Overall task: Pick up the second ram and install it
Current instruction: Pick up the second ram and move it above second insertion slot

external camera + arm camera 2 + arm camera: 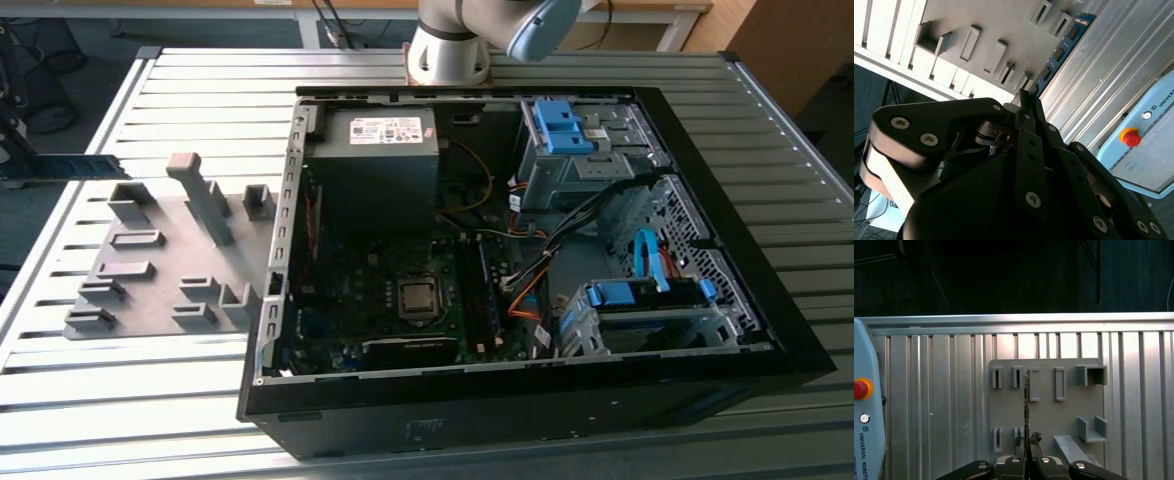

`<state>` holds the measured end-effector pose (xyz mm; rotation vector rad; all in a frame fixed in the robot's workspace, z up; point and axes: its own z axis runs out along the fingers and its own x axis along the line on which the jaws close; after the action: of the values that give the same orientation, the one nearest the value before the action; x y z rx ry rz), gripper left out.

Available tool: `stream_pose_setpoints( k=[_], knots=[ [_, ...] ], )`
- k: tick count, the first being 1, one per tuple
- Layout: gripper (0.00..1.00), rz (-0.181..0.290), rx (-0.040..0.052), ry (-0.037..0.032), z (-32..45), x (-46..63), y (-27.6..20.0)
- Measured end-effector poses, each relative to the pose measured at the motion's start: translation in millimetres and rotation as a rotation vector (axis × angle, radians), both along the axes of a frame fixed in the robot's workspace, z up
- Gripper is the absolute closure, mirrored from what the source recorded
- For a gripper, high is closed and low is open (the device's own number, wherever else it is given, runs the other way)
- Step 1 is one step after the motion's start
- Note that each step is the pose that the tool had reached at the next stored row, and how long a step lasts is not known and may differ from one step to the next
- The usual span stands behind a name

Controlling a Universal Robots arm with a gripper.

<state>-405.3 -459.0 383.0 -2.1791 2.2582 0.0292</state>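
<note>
**Second ram gripped, install still to do**

We see the end effector [1026, 100] pinched shut on one end of the second ram [1060, 50]. The strip points toward the grey holder plate [160, 290] and is held clear of its blocks. Pick-up looks done, installing not yet. The computer case [534, 420] sits well apart on the bench [747, 130]. We judge seating calls for the strip's edge squared to a slot on the motherboard [360, 270]. The pendant [1149, 145] and power supply [383, 130] carry print we leave unread.
</note>
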Motion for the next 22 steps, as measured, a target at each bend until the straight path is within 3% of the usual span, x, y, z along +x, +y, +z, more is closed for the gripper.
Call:
stream_pose_setpoints(
  k=[22],
  knots=[
    [0.86,0.0,0.0,0.0,0.0,7.2,0.0]
  ],
)
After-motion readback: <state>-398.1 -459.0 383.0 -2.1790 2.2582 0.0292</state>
